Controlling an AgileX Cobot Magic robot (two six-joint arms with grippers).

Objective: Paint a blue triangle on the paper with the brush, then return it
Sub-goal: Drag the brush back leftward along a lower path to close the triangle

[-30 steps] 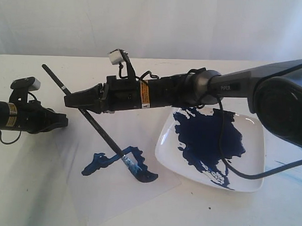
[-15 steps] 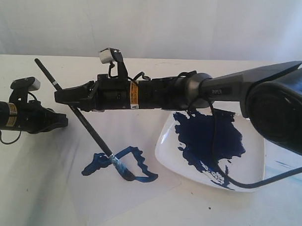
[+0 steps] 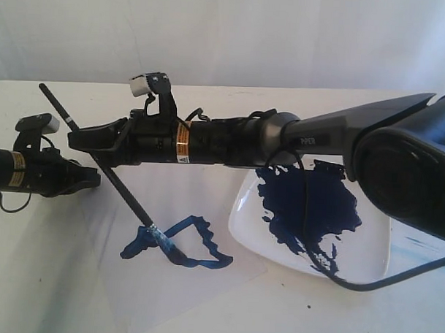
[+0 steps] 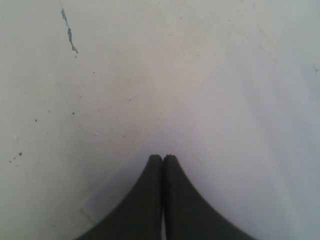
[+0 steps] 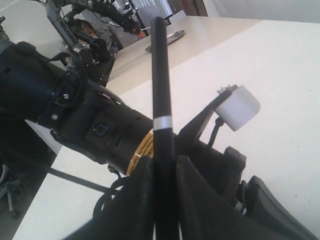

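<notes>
Standing at the table front, noting positions.

- Right gripper [image 3: 84,138]: jaws clamped on the brush [image 3: 126,196] about a third of the way down from its top end. The wrist view confirms it: the fingers of the right gripper [image 5: 164,165] are pressed on either side of the black handle of the brush [image 5: 160,75], just below its silver band.
- Brush axis: steeply slanted. The free handle end sticks up and away to the left, past the jaws. The bristle end runs down and to the right, landing on the paper [image 3: 174,296].
- Tip contact: the bristles touch the blue triangle [image 3: 204,263] about midway along its bottom side, short of the thick blob at the left corner. So the working end sits below the jaws and a little right of them.
- The outline still looks open on the bottom side, between the bristles and the left corner. My guess is the painting is about done and closing that side and the return are what's left.
- Plate [image 3: 365,266] with its paint pool [image 3: 309,206] lies well right of the tip, under the right forearm. If that is the brush's home, the brush needs lifting clear first, then carrying back along the arm's own line.
- Left gripper [image 3: 90,178]: jaws shut together, holding nothing. It hangs just left of the brush shaft, near but apart. Its own camera shows the tips of the left gripper [image 4: 163,159] over a corner of the paper [image 4: 240,150].
</notes>
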